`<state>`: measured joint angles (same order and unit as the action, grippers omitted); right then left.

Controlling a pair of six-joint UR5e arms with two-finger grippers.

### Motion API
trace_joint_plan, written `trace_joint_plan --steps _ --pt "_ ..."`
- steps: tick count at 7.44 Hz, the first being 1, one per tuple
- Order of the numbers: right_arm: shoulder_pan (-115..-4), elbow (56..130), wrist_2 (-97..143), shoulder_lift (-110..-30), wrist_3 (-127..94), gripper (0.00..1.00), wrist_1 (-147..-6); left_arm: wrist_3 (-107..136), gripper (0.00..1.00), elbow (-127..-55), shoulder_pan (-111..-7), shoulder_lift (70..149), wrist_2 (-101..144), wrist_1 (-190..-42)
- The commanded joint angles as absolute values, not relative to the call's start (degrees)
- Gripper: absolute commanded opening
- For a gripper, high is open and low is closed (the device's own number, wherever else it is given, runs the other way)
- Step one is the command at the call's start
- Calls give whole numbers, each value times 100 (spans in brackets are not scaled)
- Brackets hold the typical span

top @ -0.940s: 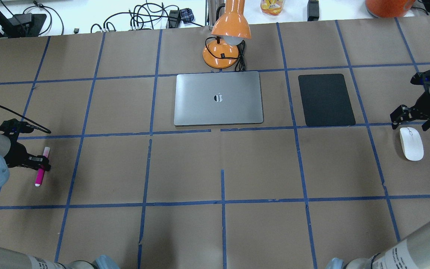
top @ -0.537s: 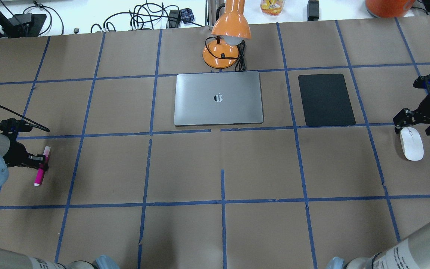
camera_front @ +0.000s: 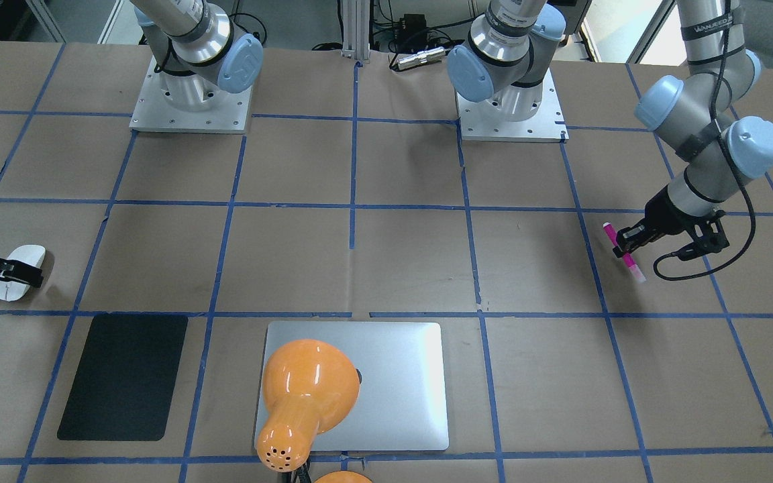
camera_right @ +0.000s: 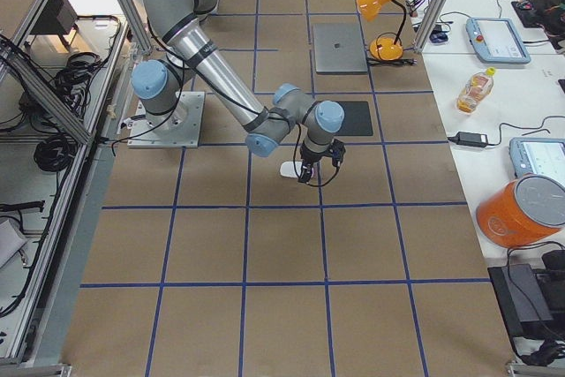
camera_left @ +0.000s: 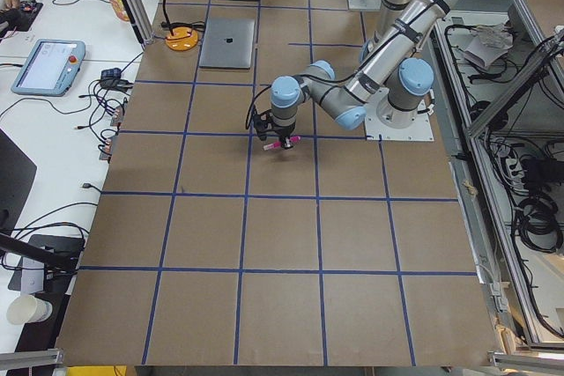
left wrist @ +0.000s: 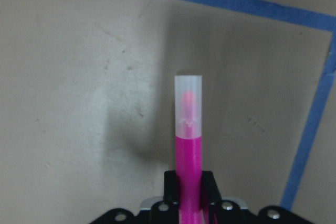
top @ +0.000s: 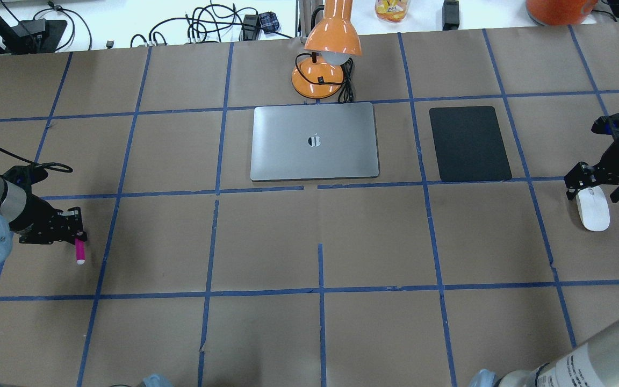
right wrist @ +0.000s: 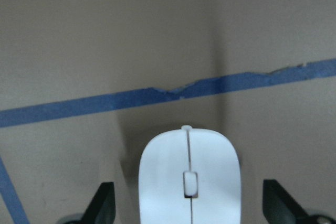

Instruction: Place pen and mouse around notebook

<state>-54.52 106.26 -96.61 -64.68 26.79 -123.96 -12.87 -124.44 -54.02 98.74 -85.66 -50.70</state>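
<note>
Fingers [left wrist: 208, 183] of the left gripper [left wrist: 189, 184] clamp the newly lifted pen [left wrist: 188, 150] for carrying, while the right gripper [right wrist: 191, 203], spread, has dropped astride the mouse [right wrist: 189, 163].

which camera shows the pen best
The left wrist-mounted view: the pen is close up, pink barrel and pale cap, clamped in the left pincer. Overhead shows only one end past the pincer; front-facing shows it small and tilted; exterior left, a tiny pink speck.

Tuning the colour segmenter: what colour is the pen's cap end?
Translucent whitish, over a magenta-pink body. The pen shows best in the left wrist view.
</note>
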Motion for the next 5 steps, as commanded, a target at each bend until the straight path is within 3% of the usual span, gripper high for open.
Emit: trace_joint_plan --steps 1,3,4,5 --pt "-5449 10635 -9773 -6469 2689 92 -12393 738 0 -12454 -6463 9493 -8621 -5369" --pt "-5449 10696 -9782 -6469 2698 87 -12375 3187 0 -12419 -7701 9527 -8631 -5318" --pt "-5449 10696 -9791 -6469 2698 75 -12366 4583 0 -12323 -8430 9649 -8622 -5230" --pt "-5449 10696 -9782 -6469 2690 53 -12358 5858 0 -12053 -9099 9755 -8605 -5256"
